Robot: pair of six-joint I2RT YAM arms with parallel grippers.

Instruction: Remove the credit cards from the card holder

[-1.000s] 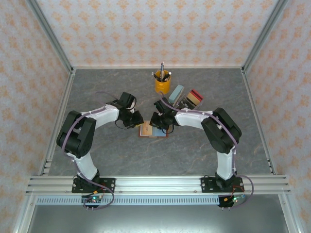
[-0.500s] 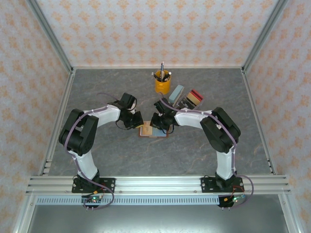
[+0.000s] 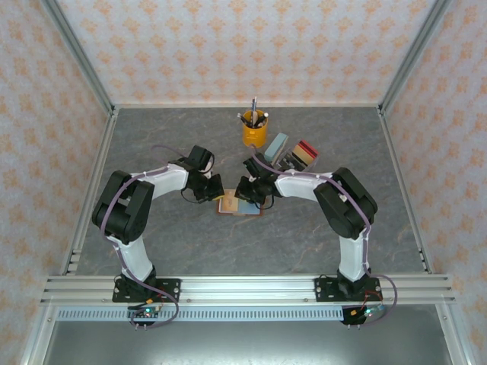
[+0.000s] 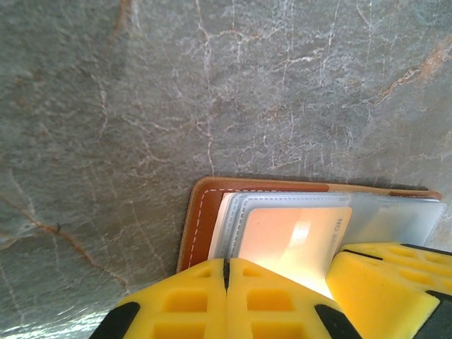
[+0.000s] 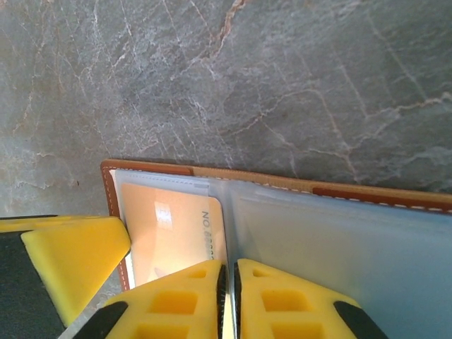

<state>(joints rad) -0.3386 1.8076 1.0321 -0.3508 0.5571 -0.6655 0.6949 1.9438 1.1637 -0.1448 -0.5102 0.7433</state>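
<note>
The card holder [image 4: 192,233] is stitched leather with glossy plastic sleeves [image 4: 395,215].

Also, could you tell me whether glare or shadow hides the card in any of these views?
Left wrist view: strong glare whitens the near end of the orange card. Right wrist view: a smaller glare streak on the same card, its lettering visible. Top external view: soft, even light, no glare, but the card holder is too small for detail.
</note>
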